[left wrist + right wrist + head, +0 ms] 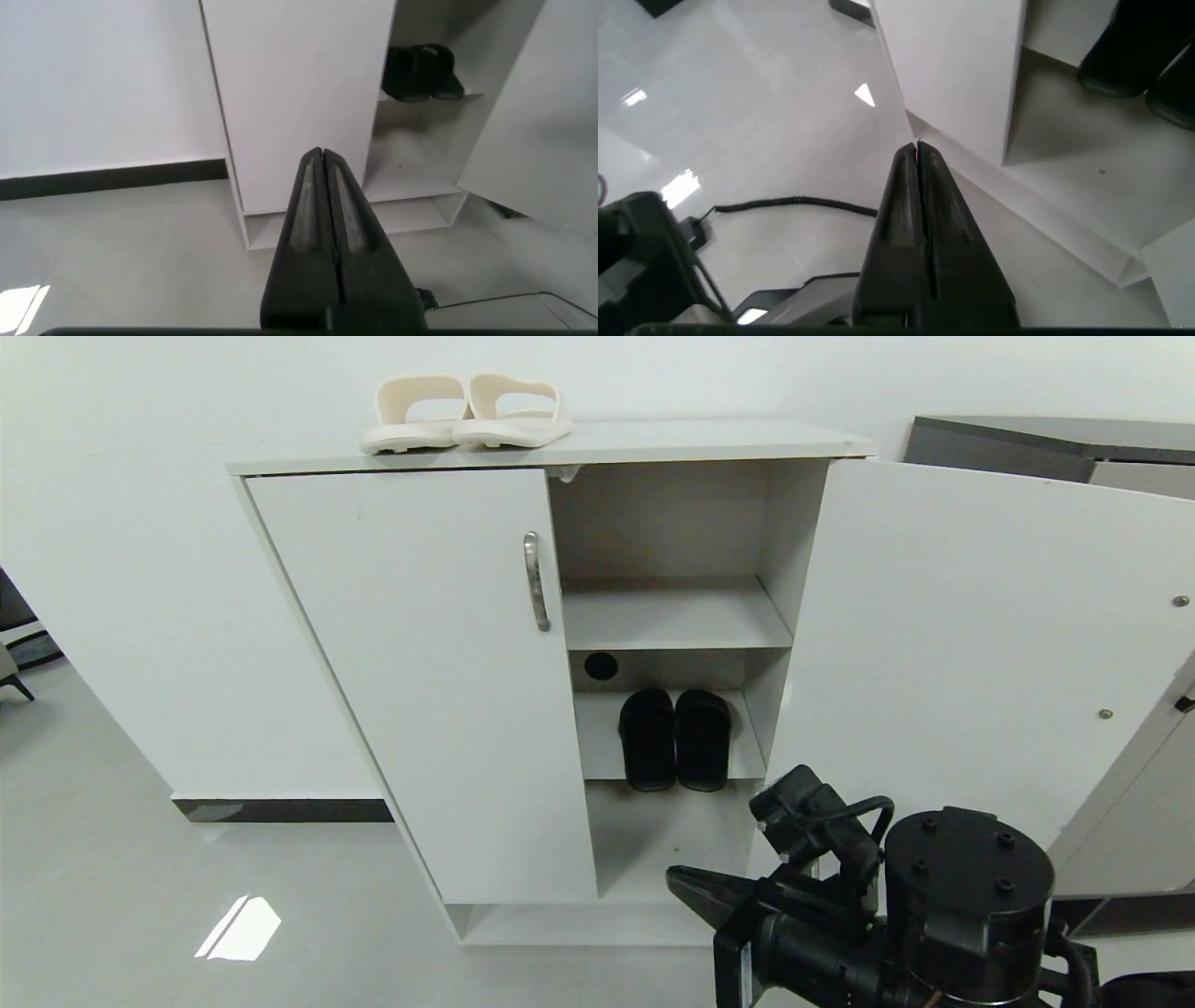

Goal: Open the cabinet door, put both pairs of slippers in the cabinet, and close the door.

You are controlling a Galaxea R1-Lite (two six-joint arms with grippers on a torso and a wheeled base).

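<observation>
Plain white cabinet, silver handle, cream slippers, black slippers. Pale grey glossy floor, dark skirting strip. Black left claw, black right claw.

The closed left door hides the whole left half of the cabinet. The open right door runs off the head view's right edge, and its lower edge is hidden behind the right arm. The right gripper covers the right end of the cabinet's bottom board. In the right wrist view the picture's edge cuts off the black slippers, so only part of each shows. The grey furniture is mostly hidden behind the open door.
</observation>
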